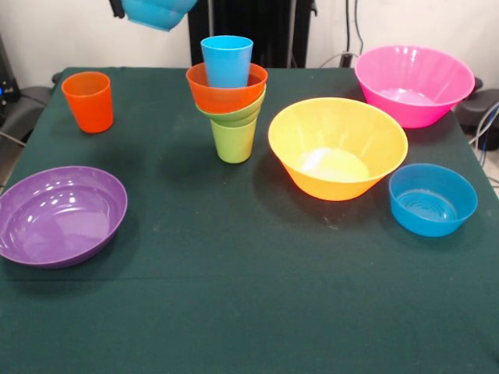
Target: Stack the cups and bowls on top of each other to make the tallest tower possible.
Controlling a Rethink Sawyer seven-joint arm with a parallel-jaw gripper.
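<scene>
The tower stands at the table's far middle: a lime green cup [234,142] as base, a small green bowl [238,114] on it, an orange bowl [226,93] on that, and a light blue cup [227,61] upright in the orange bowl. A blue bowl [160,12] hangs in the air at the top edge, left of and above the tower. Only a dark bit of my gripper [118,8] shows beside it, holding it. An orange cup [88,101] stands alone at the far left.
A purple bowl [58,214] sits at the near left. A yellow-orange bowl [337,148] sits right of the tower, a pink bowl [413,82] at the far right, and another blue bowl [433,200] at the right.
</scene>
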